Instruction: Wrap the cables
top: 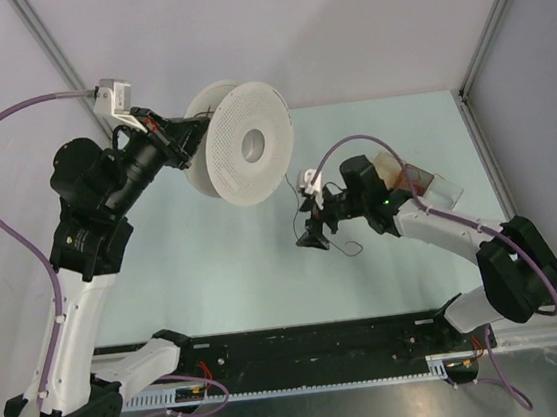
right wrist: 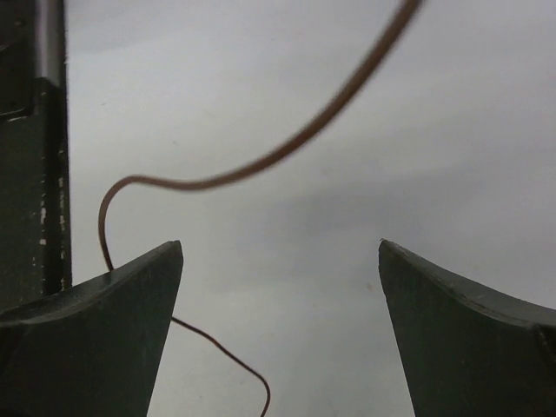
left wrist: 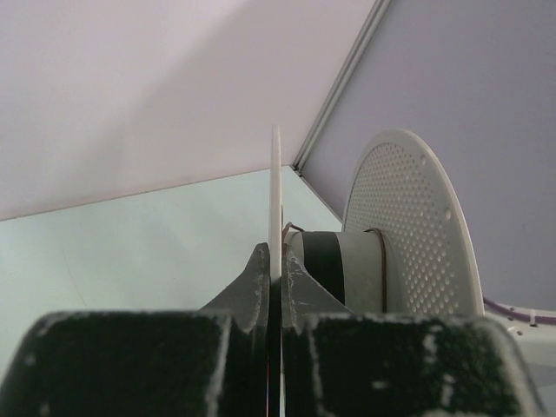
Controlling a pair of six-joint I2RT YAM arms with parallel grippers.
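Top external count: two arms, one spool (top: 246,147), one cable (top: 349,249), one clear box (top: 435,187), all over a pale green table (top: 216,276).
left gripper (top: 185,139): clenched on one flange of the spool, far left; the flange edge is pinched between its fingers (left wrist: 256,278).
spool hub: a dark band wraps it.
right gripper (top: 314,237): released, jaws spread, right of centre.
cable place: thin brown loop in the air just right of the right gripper, curving past one finger (right wrist: 130,295), unpinched.
clear box: right, beside the right arm; contents unclear.

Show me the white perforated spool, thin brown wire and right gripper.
White perforated spool (top: 232,168), top view, front flange.
Thin brown wire (right wrist: 201,184), right wrist view, curved middle.
Right gripper (right wrist: 280,248), right wrist view, between fingertips.
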